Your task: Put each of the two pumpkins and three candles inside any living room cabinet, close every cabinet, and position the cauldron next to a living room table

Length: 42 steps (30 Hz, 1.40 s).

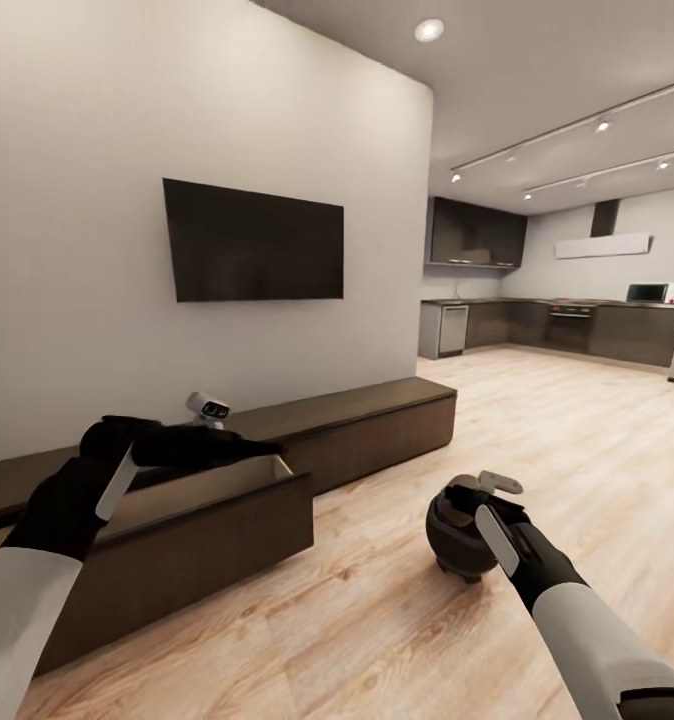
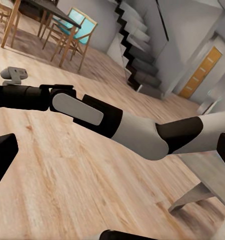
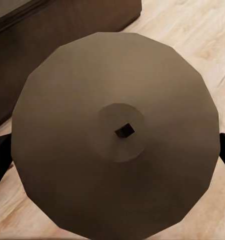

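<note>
1 cauldron (image 1: 457, 535) lower right of frame, held off the floor, right gripper (image 1: 477, 500) clamped on its rim. Left gripper (image 1: 242, 447) over 1 open cabinet (image 1: 207, 540) drawer, lower left; finger gap can't tell.

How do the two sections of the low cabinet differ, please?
The near section has its front pulled out toward the room, showing a pale interior; the far section sits flush and closed. The left gripper reaches over the near section, while nothing reaches over the far one. Both are dark brown, handleless and flat-topped.

Both arms (image 1: 37, 520) extended forward, right arm (image 1: 577, 620) lower.
</note>
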Available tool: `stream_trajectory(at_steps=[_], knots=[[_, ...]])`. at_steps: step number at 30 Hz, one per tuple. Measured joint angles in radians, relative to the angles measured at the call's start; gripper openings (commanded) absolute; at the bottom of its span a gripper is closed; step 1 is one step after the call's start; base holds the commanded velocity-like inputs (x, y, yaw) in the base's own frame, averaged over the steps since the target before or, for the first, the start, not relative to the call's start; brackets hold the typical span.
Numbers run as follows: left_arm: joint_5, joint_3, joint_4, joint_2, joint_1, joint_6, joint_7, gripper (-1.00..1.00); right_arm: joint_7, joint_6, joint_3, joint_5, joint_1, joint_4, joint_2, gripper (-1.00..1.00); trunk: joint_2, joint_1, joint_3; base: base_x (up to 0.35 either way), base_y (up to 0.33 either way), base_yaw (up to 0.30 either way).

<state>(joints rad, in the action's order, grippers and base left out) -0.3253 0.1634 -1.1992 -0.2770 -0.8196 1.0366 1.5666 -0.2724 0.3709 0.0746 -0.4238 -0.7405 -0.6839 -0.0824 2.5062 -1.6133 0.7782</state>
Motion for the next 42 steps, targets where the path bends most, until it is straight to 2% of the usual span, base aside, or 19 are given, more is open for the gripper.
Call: stream_trajectory(at_steps=[18, 26, 33, 42], knots=[[0.004, 0.000, 0.010, 0.000, 0.000, 0.000, 0.000, 1.00, -0.001, 0.000, 0.003, 0.000, 0.000, 0.002, 0.011, -1.00, 0.000, 0.000, 0.000, -0.003, 0.000, 0.275], [0.007, 0.000, 0.012, 0.002, 0.000, 0.000, 0.000, 1.00, -0.002, 0.001, 0.004, 0.001, 0.000, 0.001, 0.017, -1.00, 0.000, 0.000, 0.000, 0.050, 0.000, 0.059], [0.007, 0.000, 0.013, 0.002, 0.000, 0.000, 0.000, 1.00, 0.000, 0.000, 0.033, 0.001, 0.000, 0.001, 0.017, -1.00, 0.000, 0.000, 0.000, 0.097, -0.006, 0.021], [0.007, 0.000, 0.012, 0.001, 0.000, 0.000, 0.000, 1.00, 0.000, 0.000, 0.041, 0.001, 0.000, 0.002, 0.018, -1.00, 0.000, 0.000, 0.000, 0.138, -0.081, 0.220]])
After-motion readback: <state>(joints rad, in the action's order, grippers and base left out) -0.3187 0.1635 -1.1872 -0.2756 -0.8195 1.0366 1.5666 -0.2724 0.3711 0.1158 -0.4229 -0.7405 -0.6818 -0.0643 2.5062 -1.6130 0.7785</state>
